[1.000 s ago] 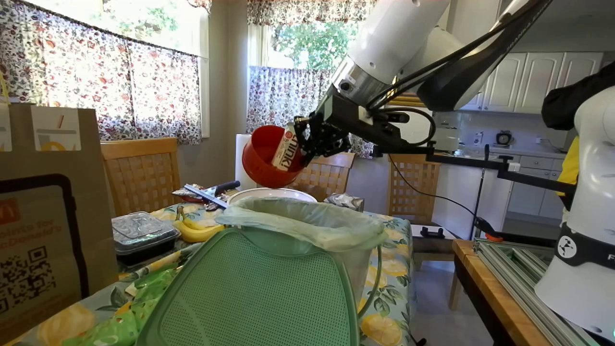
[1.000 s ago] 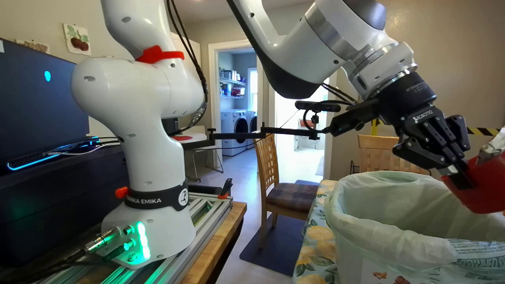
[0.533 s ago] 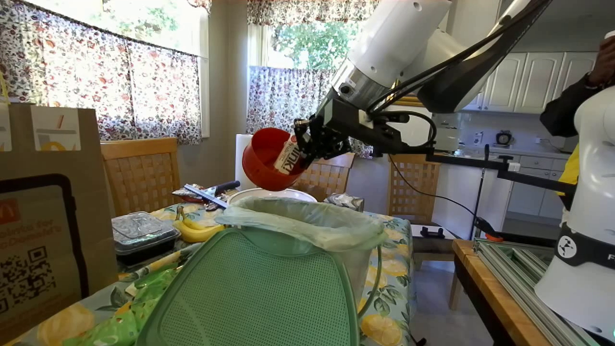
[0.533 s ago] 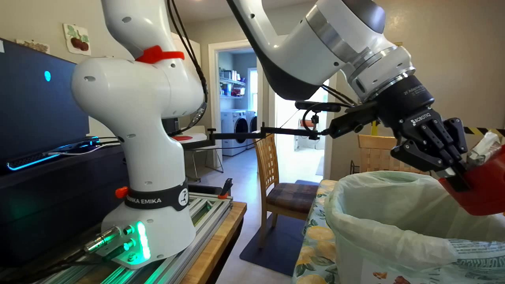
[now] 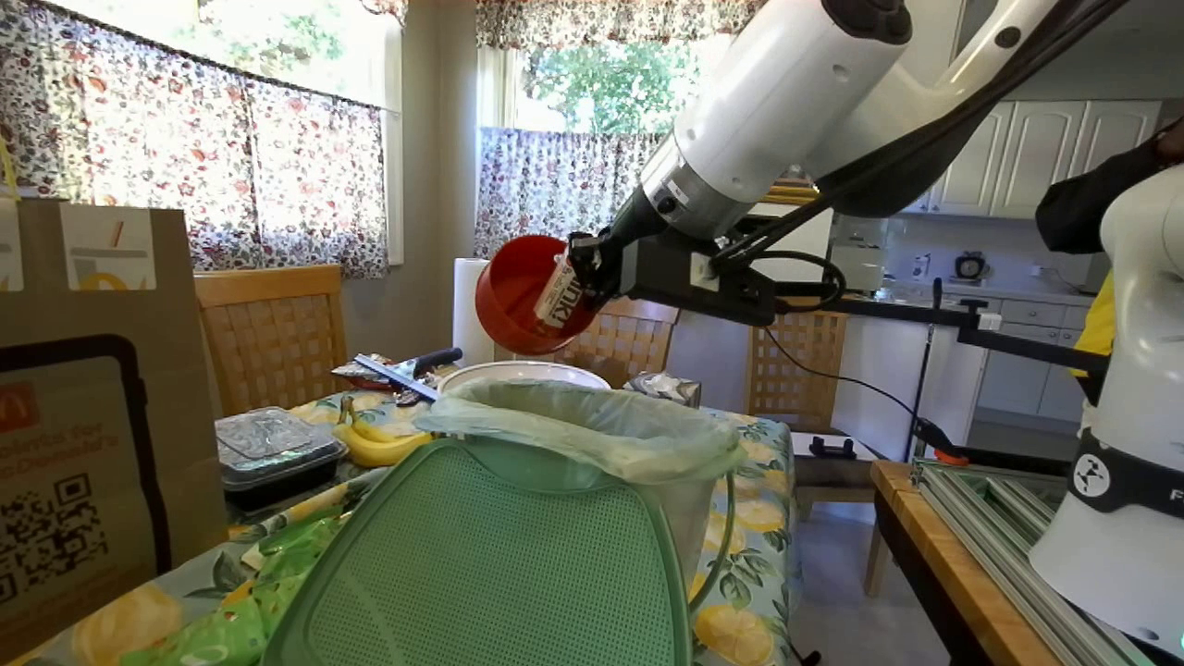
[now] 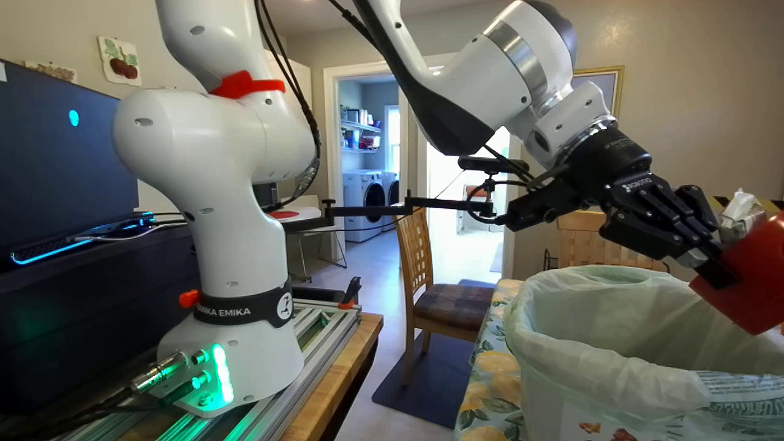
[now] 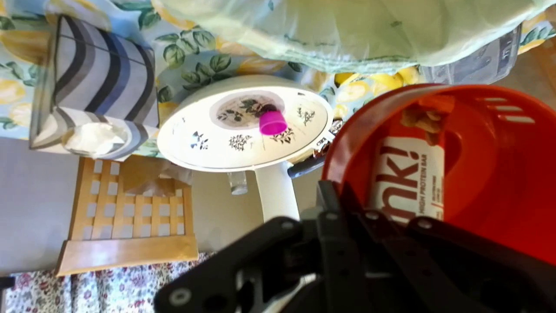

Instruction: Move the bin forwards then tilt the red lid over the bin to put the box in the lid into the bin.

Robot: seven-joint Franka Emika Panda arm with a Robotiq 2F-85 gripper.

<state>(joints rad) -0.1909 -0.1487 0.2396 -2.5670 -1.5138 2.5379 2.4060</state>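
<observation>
My gripper (image 7: 336,191) is shut on the rim of the red lid (image 5: 507,310), a round red container held tilted in the air. A white box (image 7: 410,176) printed "HIGH PROTEIN BAR" lies inside it against the wall, and in an exterior view one wrapped silvery end of the box (image 6: 741,217) pokes above the rim. A small brownish piece (image 7: 421,121) sits in the lid too. The bin (image 6: 551,392), lined with a pale green bag (image 7: 369,30), stands on the table; the lid hangs above its far edge in an exterior view. The bin's bottom inside is hidden.
Behind the bin is a white oval bowl (image 7: 226,158) with a pink cup (image 7: 273,124). A striped tissue box (image 7: 104,78), bananas (image 5: 379,449) and a plastic container (image 5: 277,453) surround it. A green mesh panel (image 5: 499,564) leans before the bin; a person's dark sleeve (image 5: 1082,208) shows.
My wrist has turned, and the red lid now slopes more, its rim rising more steeply in an exterior view. The lid dipped a little, then rose slightly. The box stays inside; the bin has not moved.
</observation>
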